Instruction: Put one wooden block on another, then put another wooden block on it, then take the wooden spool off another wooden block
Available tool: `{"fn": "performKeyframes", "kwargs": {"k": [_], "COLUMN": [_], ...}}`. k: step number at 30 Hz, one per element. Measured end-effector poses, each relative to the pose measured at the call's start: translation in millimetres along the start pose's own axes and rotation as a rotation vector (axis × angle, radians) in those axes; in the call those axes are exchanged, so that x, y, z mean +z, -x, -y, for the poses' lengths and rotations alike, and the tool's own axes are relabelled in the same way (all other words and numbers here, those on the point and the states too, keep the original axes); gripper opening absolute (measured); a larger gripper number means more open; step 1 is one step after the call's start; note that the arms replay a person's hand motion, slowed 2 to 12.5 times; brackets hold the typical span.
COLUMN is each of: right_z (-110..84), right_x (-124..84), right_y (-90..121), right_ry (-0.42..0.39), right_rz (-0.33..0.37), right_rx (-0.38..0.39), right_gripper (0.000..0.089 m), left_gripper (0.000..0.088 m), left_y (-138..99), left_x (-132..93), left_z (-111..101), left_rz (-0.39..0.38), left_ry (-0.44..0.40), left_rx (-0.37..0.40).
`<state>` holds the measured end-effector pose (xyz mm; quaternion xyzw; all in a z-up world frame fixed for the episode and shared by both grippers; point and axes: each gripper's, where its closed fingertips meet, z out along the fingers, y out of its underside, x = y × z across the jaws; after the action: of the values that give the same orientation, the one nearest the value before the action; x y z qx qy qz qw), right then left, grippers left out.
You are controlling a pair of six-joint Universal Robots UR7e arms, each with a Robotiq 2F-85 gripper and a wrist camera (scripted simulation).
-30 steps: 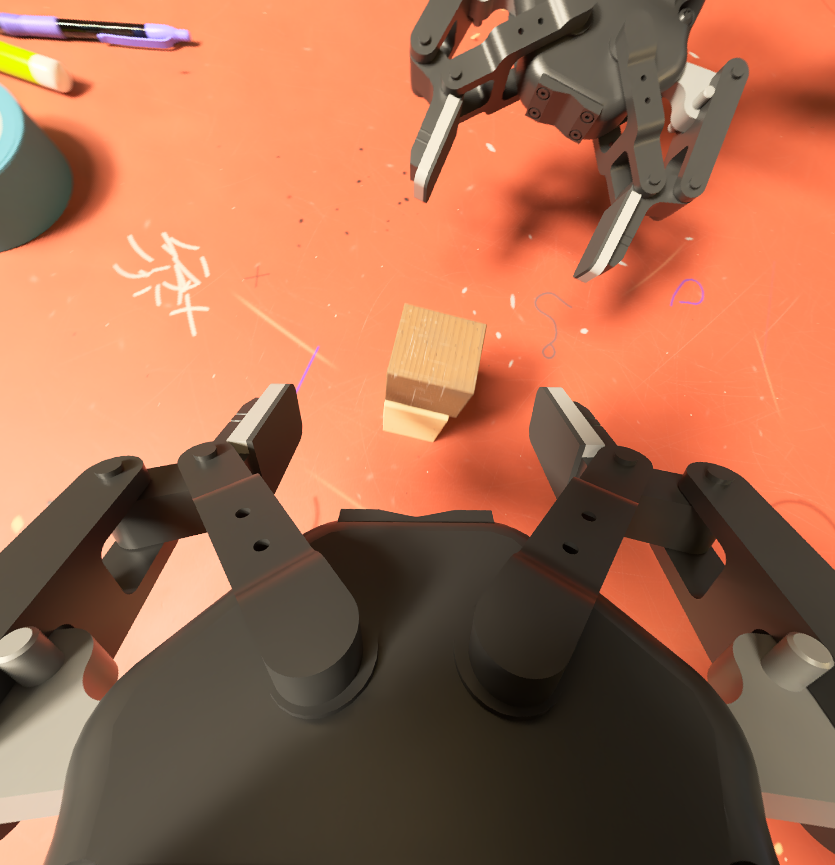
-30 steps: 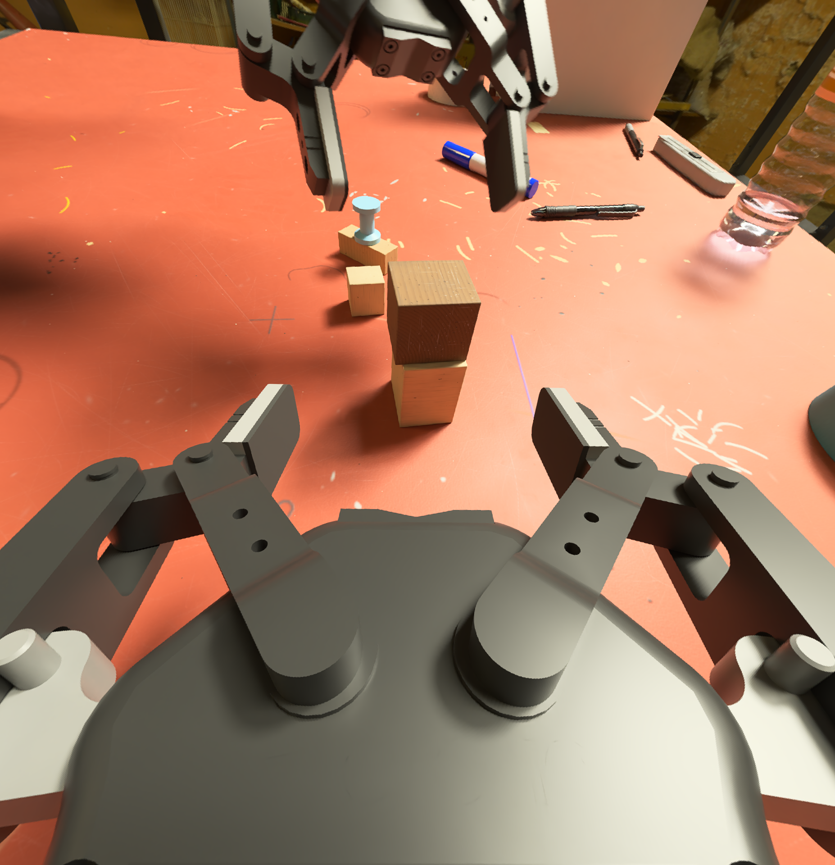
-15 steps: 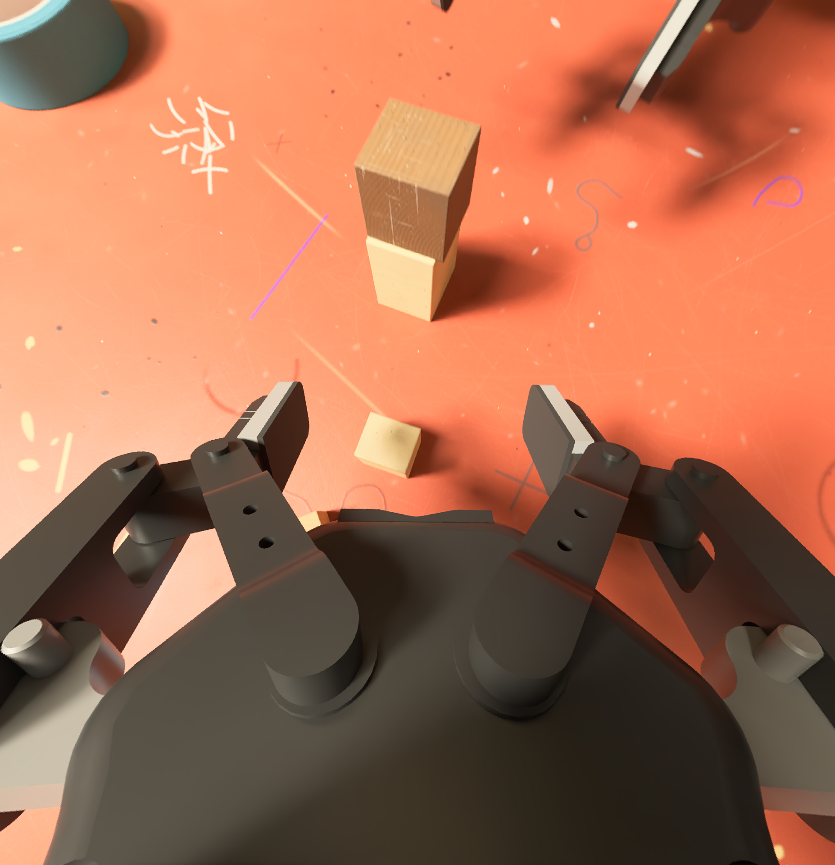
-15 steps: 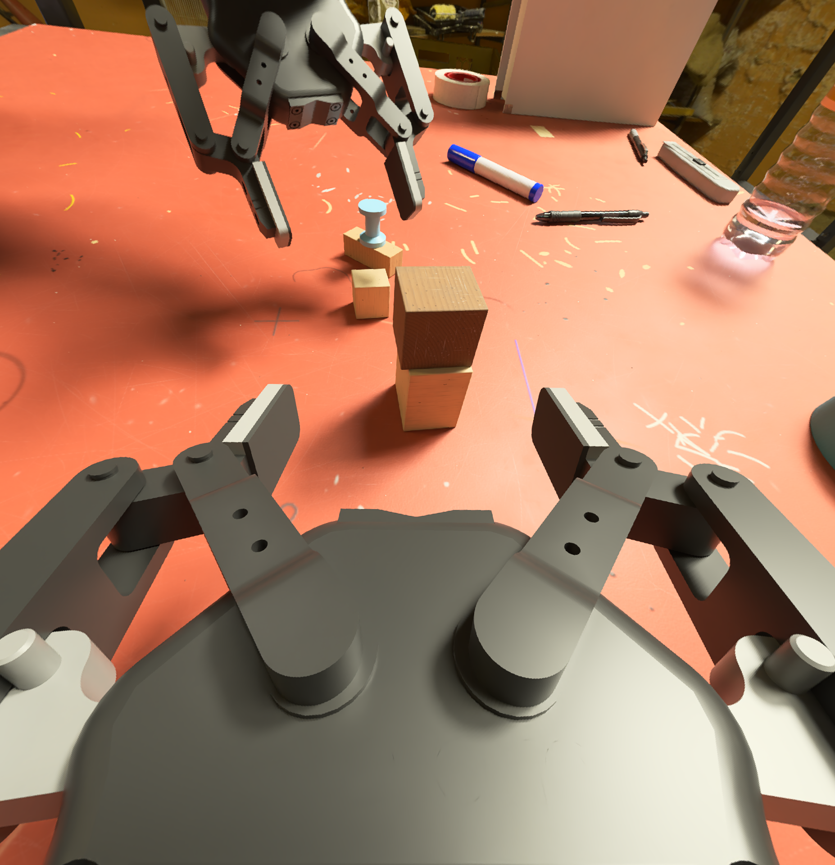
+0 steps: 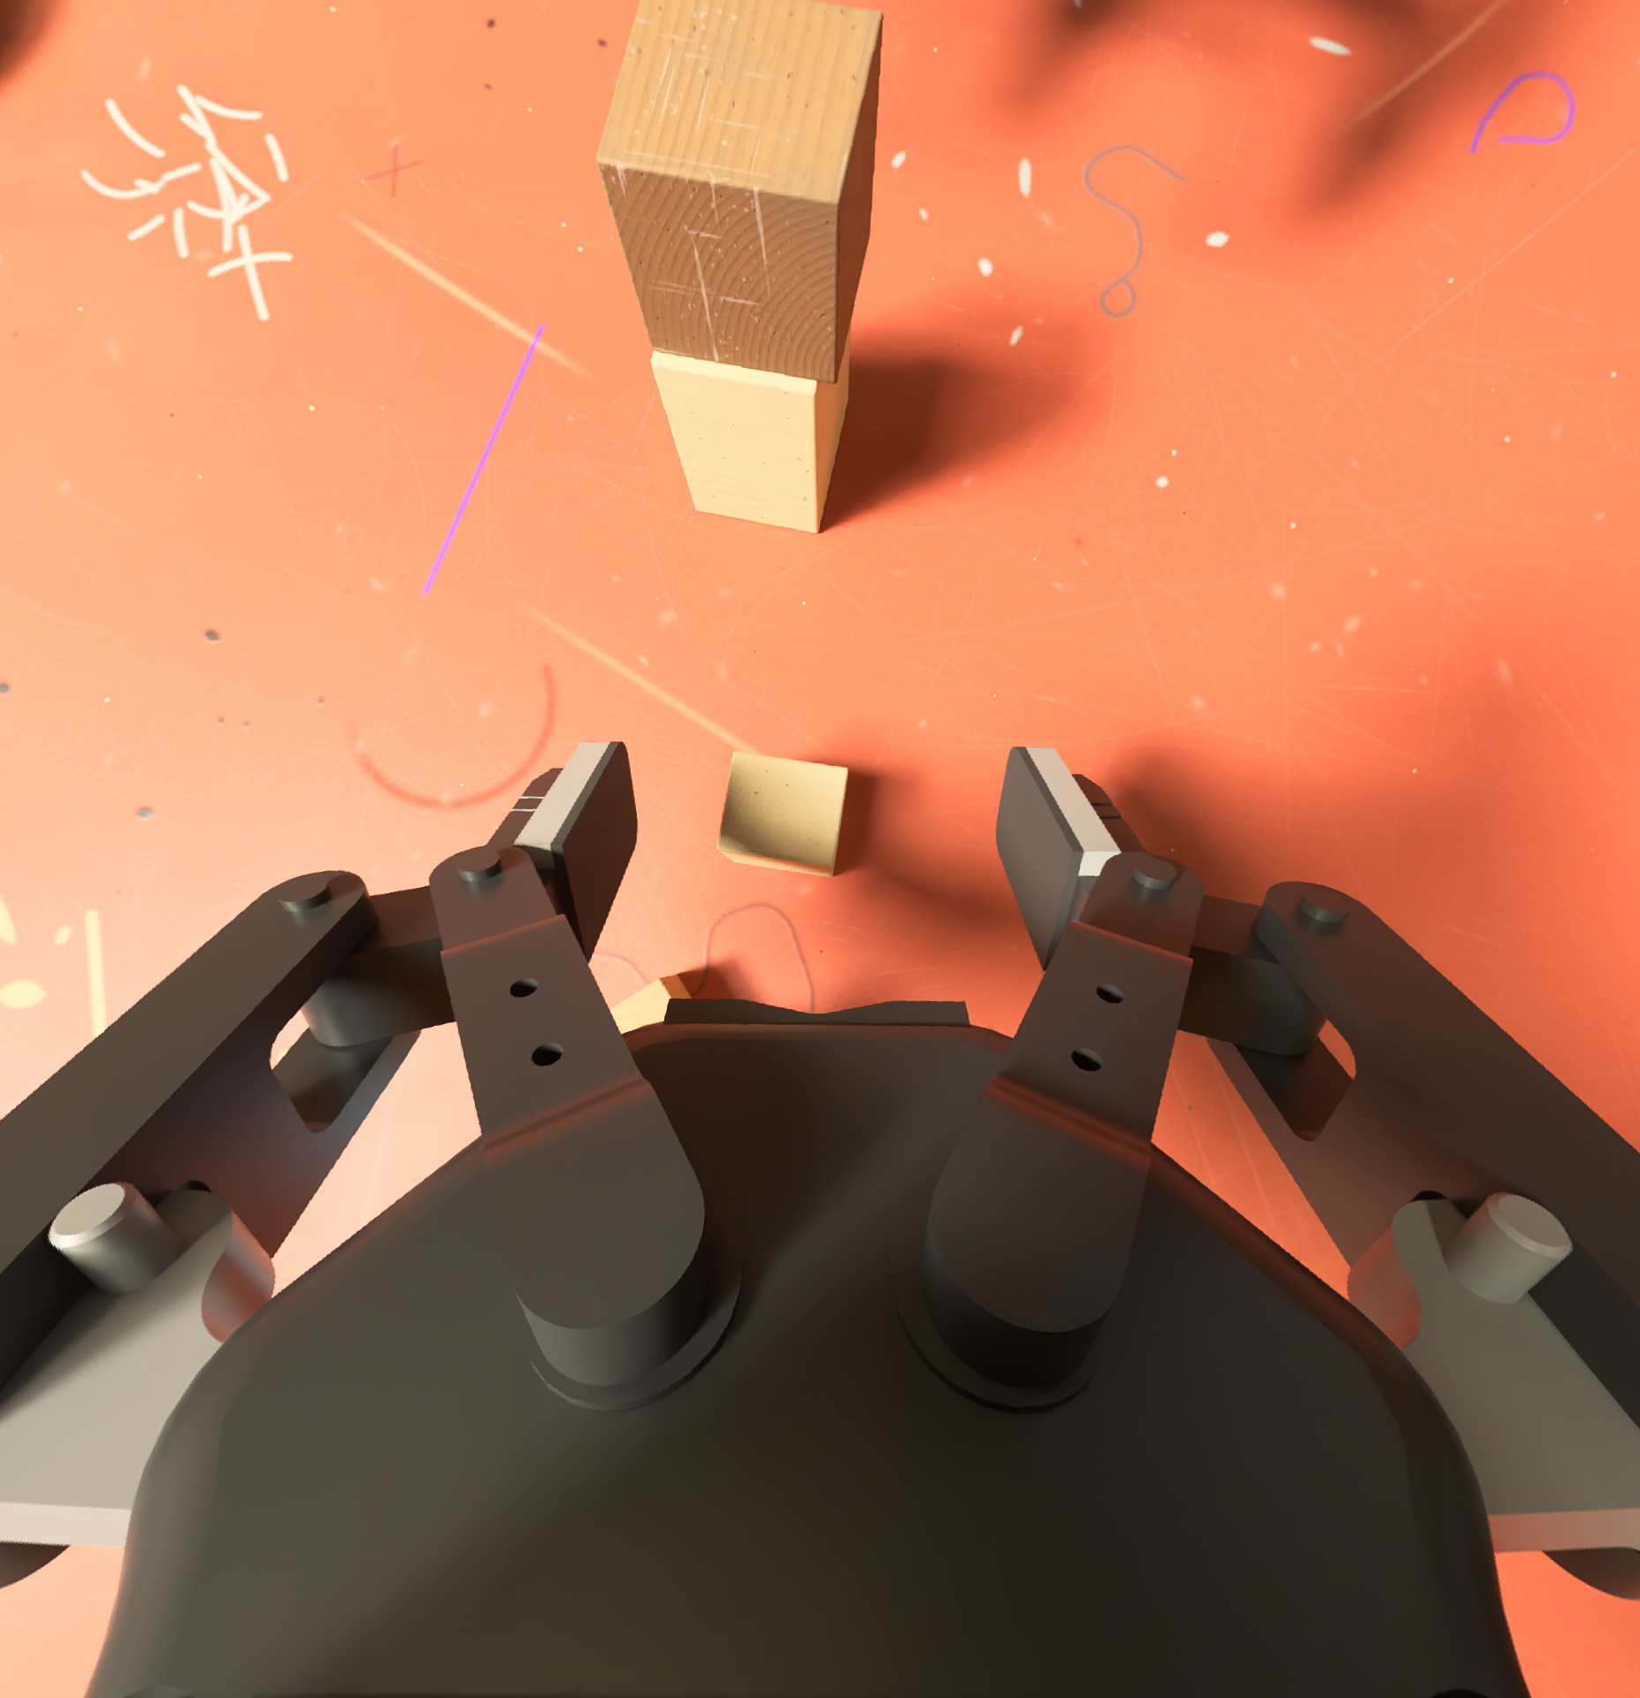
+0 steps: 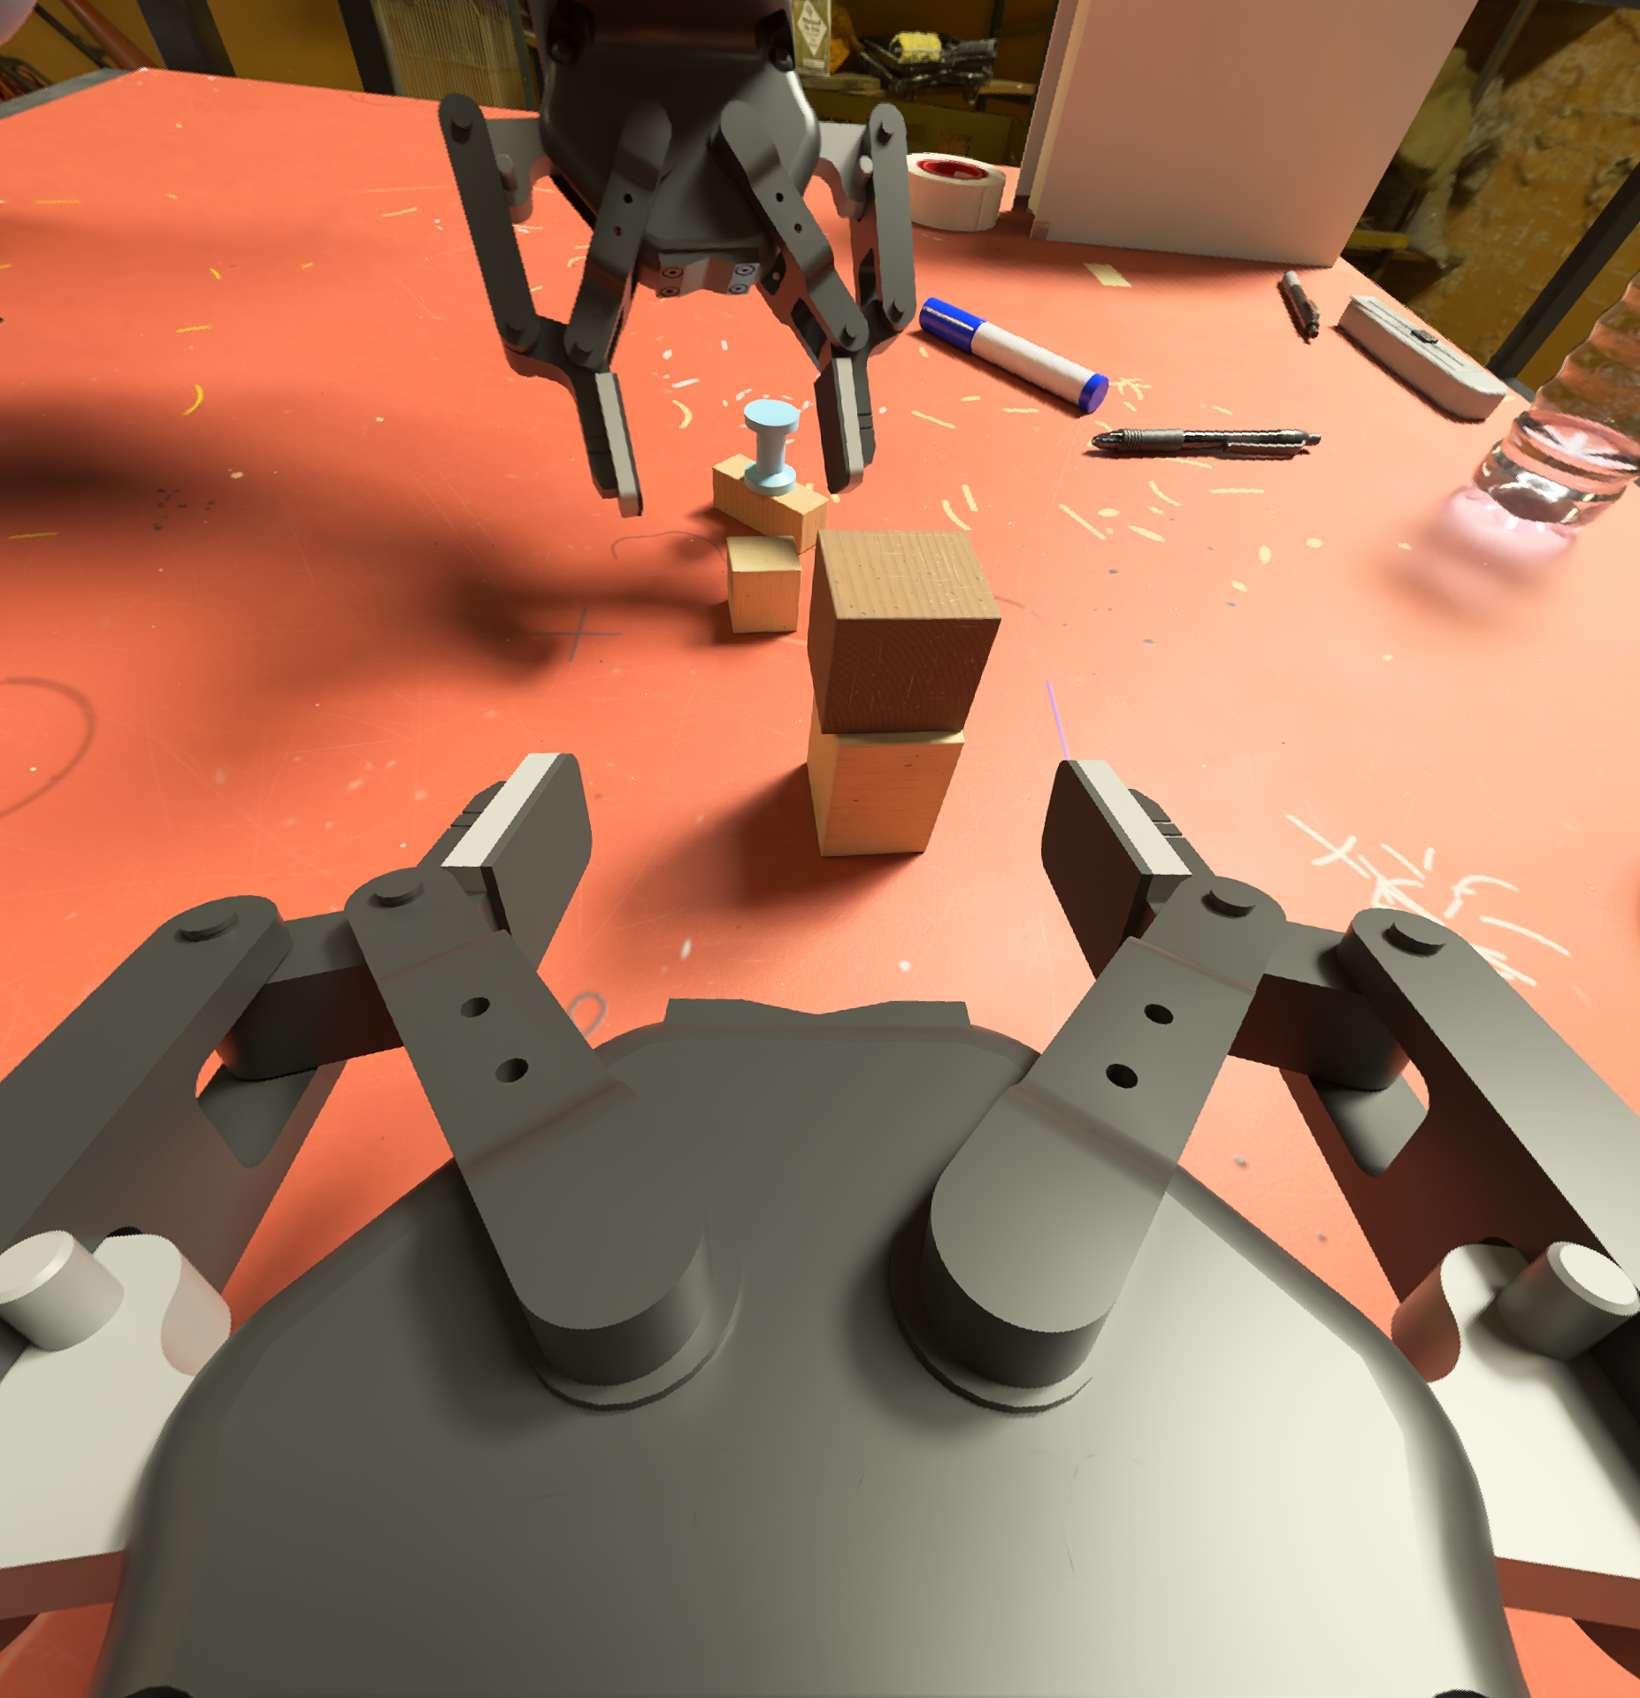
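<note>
Between the spread fingers of my left tool [image 5: 814, 799] sits the small pale wooden cube [image 5: 783, 812], squarely below and centred in the gap, touching neither pad. Tool released, empty. Cube has no long axis to speak of; its faces look roughly square to the pads, so closing should meet flat sides. Judgement: this is the third block, to go on the stack.

Stack stands just beyond: dark brown wooden block [image 5: 741, 184] on a pale wooden block [image 5: 752, 446], upper one overhanging slightly. Placement will need care.

Right wrist view: my right tool [image 6: 812, 809] also released and empty, hanging back from the stack, so the left is much the nearer to the cube. Light blue spool [image 6: 769, 448] is upright on a flat tan wooden block [image 6: 768, 503], just behind the cube; spool step not yet done.

Orange bench [image 6: 338, 643] is scuffed, with chalk marks. Blue-capped marker [image 6: 1014, 354], tape roll [image 6: 954, 188], dark pen [image 6: 1202, 441] and clear bottle [image 6: 1570, 450] lie well apart.
</note>
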<state>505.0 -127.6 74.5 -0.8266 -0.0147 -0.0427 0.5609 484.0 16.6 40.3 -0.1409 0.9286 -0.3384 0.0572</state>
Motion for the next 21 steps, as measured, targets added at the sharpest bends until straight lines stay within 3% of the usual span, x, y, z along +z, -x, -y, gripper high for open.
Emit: {"fn": "performKeyframes", "kwargs": {"k": [7, 21], "right_z": [1.3, -1.1], "right_x": [-1.2, -1.5], "right_y": [-0.1, -2.1], "right_ry": [-0.010, -0.001], "right_rz": [0.001, -0.003], "right_rx": [-0.004, 0.000], "right_gripper": [0.0845, 0.0845], "left_gripper": [0.0620, 0.0560], "left_y": [8.6, 13.3], "left_x": [4.1, 15.7], "left_z": [-6.8, -13.9], "left_rz": [-0.042, -0.058], "left_ry": [0.040, 0.091], "left_rx": [0.030, 0.078]}}
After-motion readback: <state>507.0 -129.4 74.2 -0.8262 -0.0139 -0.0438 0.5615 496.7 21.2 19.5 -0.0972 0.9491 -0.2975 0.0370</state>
